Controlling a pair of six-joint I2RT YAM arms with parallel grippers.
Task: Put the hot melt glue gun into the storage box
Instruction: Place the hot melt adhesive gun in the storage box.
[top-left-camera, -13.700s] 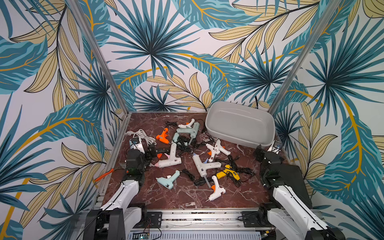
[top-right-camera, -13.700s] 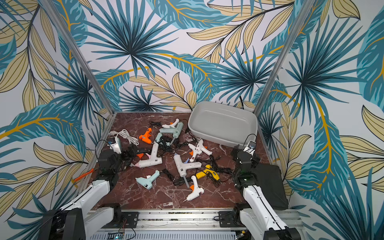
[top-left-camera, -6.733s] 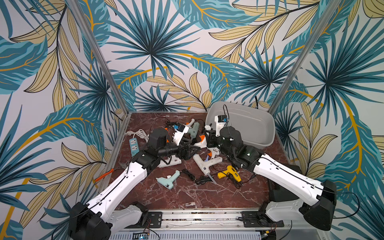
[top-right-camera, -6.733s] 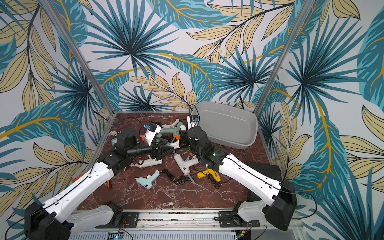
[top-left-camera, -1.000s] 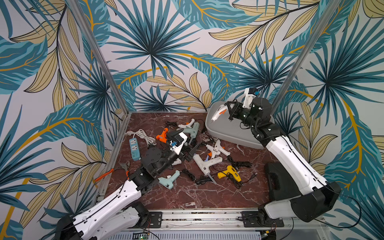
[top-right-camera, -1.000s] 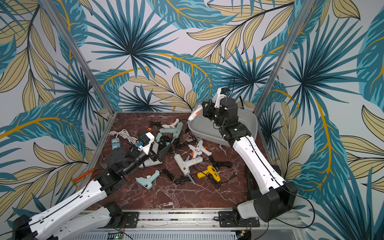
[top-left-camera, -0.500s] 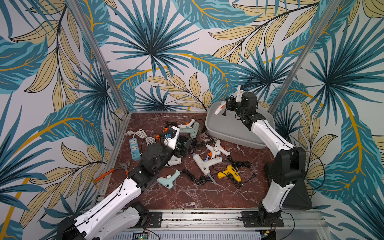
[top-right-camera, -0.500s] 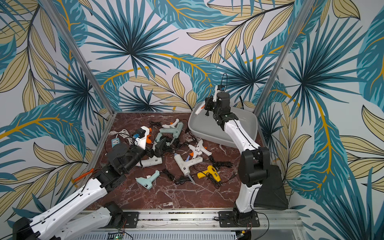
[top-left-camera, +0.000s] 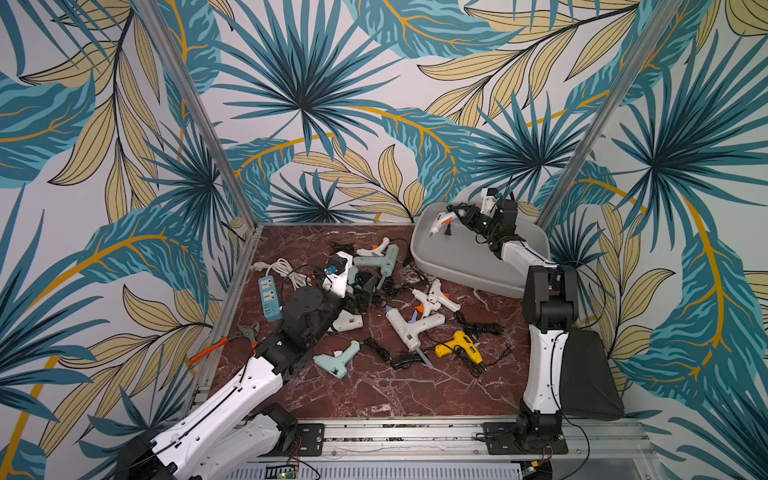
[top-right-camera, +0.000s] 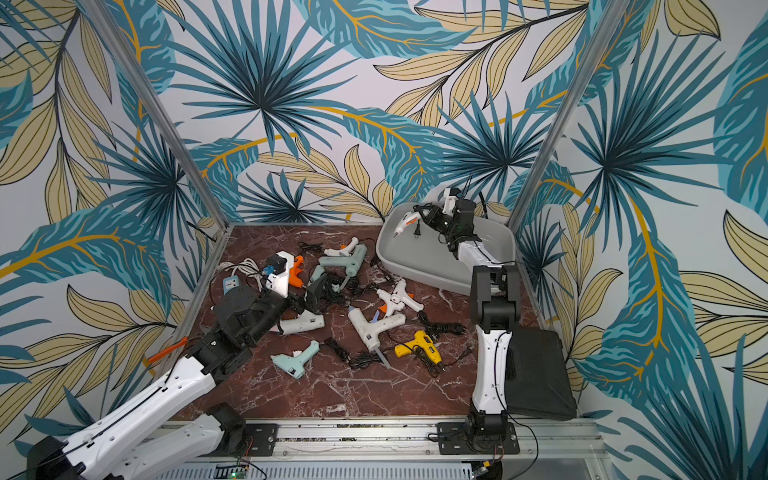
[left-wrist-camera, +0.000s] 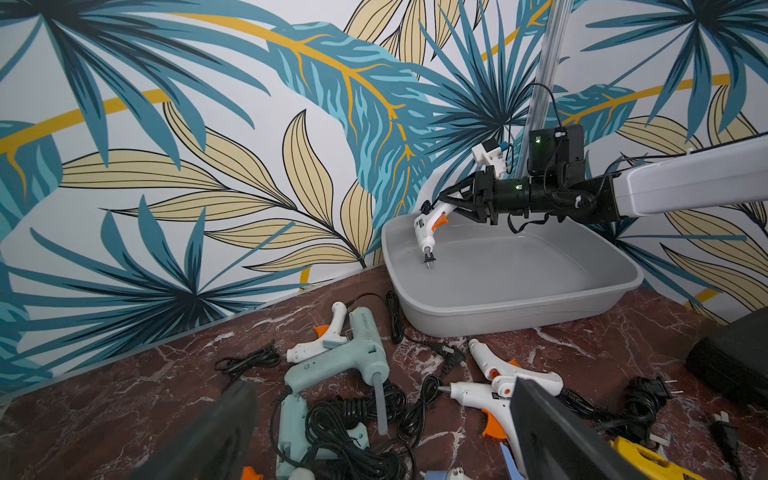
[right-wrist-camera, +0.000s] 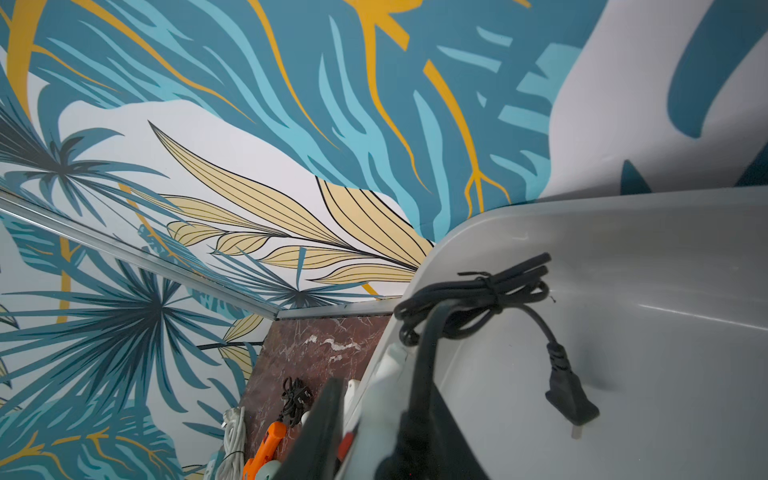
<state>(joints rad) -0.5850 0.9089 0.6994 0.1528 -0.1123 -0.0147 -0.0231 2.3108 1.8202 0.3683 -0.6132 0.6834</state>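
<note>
Top views look down from front — wrist views share storage box (left-wrist-camera: 519, 316)

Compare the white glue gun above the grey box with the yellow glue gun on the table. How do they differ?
The white glue gun is white with an orange trigger; the yellow glue gun is yellow. The white one hangs in the right gripper over the storage box; the yellow one lies on the table. The white one's plug dangles; the yellow one's cord rests on the table. Both have black cords.
</note>
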